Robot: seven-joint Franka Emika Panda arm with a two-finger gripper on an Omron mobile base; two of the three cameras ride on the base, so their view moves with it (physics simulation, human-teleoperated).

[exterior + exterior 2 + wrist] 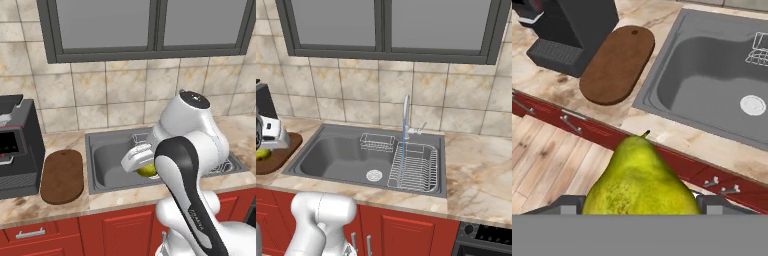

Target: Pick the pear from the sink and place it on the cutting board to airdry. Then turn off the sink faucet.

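The yellow-green pear is held in the air with my gripper shut on it, a dark fingertip on either side. In the left base view the gripper and pear hang in front of the sink. In the right base view the pear sits at the far left edge, over the dark brown cutting board. The cutting board lies bare on the counter left of the sink. The silver faucet runs a thin blue stream.
A black boxy appliance stands just left of the board. The sink holds a round drain, a small wire basket and a wire drying rack. Red cabinets run below the counter's front edge.
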